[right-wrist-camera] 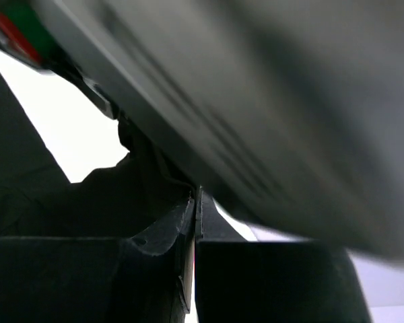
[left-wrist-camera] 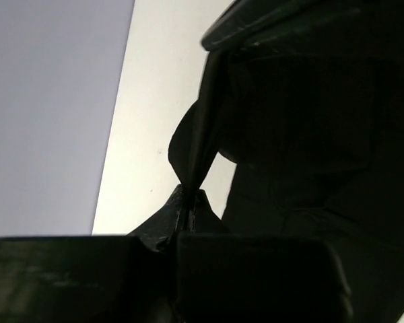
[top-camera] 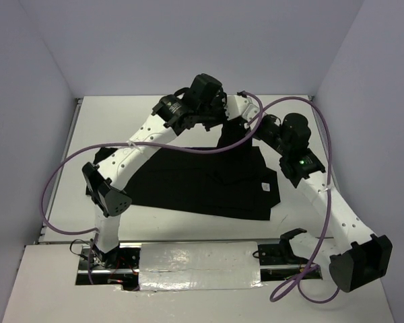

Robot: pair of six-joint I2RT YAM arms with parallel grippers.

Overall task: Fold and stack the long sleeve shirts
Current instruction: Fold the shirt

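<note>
Left arm [top-camera: 131,153], right arm [top-camera: 326,202] converging, fingers [left-wrist-camera: 178,210] pinched

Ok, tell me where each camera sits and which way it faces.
Top: above and behind the arm bases, looking down on the table, black shirt and both arms.
Left wrist: on the left arm, looking along the left hand, shut on a pinch of shirt.
Right wrist: on the right arm; right hand shut on shirt, the rest blurred.
All three show the shirt.

The left gripper [top-camera: 218,116] and right gripper [top-camera: 261,129] meet almost tip to tip. A peak of the black shirt [top-camera: 188,182] rises to just beneath them (the rest lies flat on the table [top-camera: 101,121], below both wrists, its white tag [top-camera: 264,186] left of the right forearm).
</note>
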